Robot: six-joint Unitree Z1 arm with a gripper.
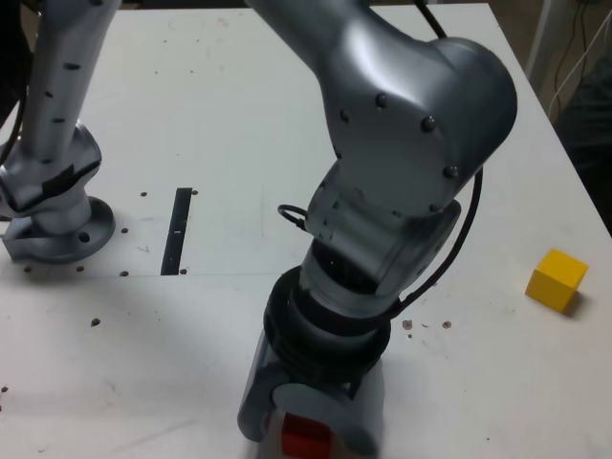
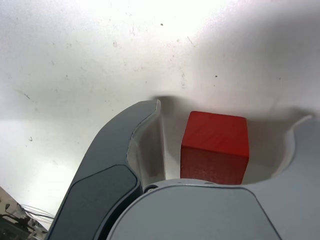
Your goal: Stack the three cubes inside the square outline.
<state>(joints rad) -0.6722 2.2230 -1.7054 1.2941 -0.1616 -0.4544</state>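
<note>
White, scuffed surface (image 1: 287, 115) carries the silver arm (image 1: 402, 143) bent low at the near edge, its gripper (image 2: 225, 130) spread around a red cube (image 2: 215, 145) with gaps either side, a yellow cube (image 1: 557, 278) well apart toward the exterior view's right.

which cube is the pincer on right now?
The red cube: it sits between the jaws of the pincer, with gaps on both sides. The yellow cube lies apart, far toward the exterior view's right.
</note>
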